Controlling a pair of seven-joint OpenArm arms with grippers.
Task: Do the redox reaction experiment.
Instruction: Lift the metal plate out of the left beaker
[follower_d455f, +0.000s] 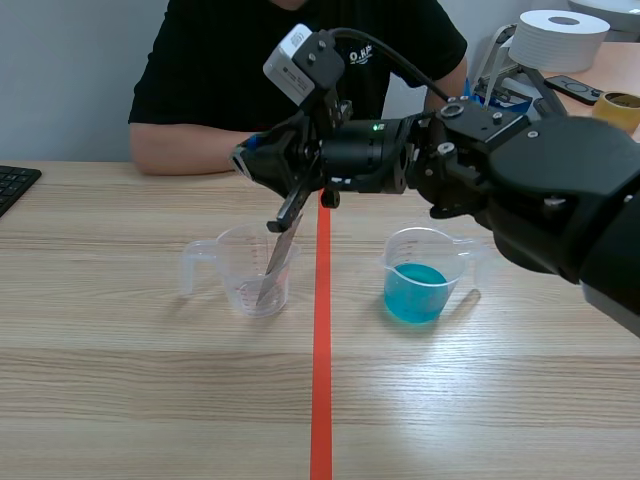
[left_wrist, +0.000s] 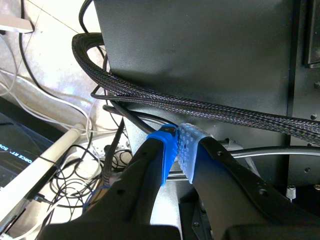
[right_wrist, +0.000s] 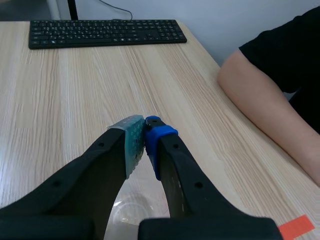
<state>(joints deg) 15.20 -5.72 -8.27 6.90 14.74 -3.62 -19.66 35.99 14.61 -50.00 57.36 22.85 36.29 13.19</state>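
Right gripper (follower_d455f: 290, 205) of mine is pinched on nothing, near a metal strip (follower_d455f: 277, 258). It stands steep, top tilted toward the tape line (follower_d455f: 321, 350), low end in the empty cup (follower_d455f: 238, 285). Next likely the right gripper opens. My left gripper (left_wrist: 177, 150) is pressed together on nothing, off the table.

Pale wood-grain table (follower_d455f: 120, 400), smooth, low sheen. Marking tape (follower_d455f: 321, 350) orange-red, flat, slightly glossy. Both cups clear glossy plastic, thin-walled: left cup (follower_d455f: 232, 275), and right cup (follower_d455f: 440, 250) with translucent blue liquid (follower_d455f: 415, 290). In the left cup, a thin grey strip (follower_d455f: 278, 268) with a dull metal look. On the right gripper (right_wrist: 145, 131), fingers of matt black hard plastic; pads (right_wrist: 131, 142) soft, dotted, rubbery. Near the left arm, a cable (left_wrist: 200, 107) in a rough black woven sleeve. Person's shirt (follower_d455f: 220, 60) matt black cloth. White paper roll (follower_d455f: 558, 40).
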